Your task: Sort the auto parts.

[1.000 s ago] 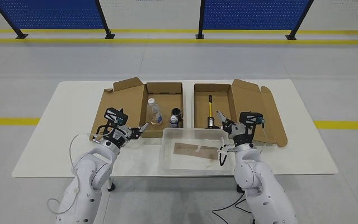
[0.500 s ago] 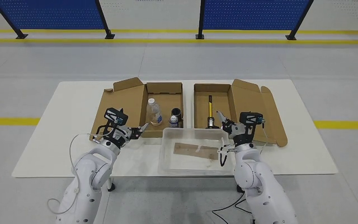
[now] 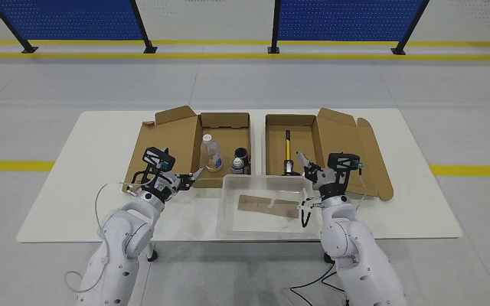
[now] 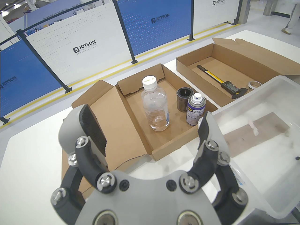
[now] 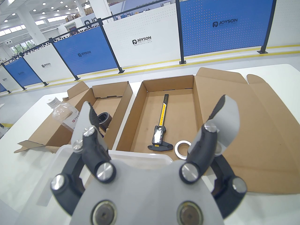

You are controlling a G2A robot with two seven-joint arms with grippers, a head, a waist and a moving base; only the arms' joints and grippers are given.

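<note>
Tall bottle (image 4: 155, 108), can (image 4: 195, 113) inside left box (image 4: 173, 149)

One finger (image 5: 223, 115) of the right pincer (image 5: 156, 101) is covering part of the metal ring (image 5: 177, 150), and the other is cutting across the clear bottle (image 5: 62, 114). The frosted bin (image 4: 248, 99) is running out of the left wrist view, its wall blurring a flat brown piece (image 4: 253, 129) inside.

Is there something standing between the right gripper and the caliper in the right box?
Nothing visible does. The right gripper hangs open near the far rim of the clear bin, and the caliper lies uncovered on the floor of the right box just beyond. Only a metal ring lies beside its head.
</note>
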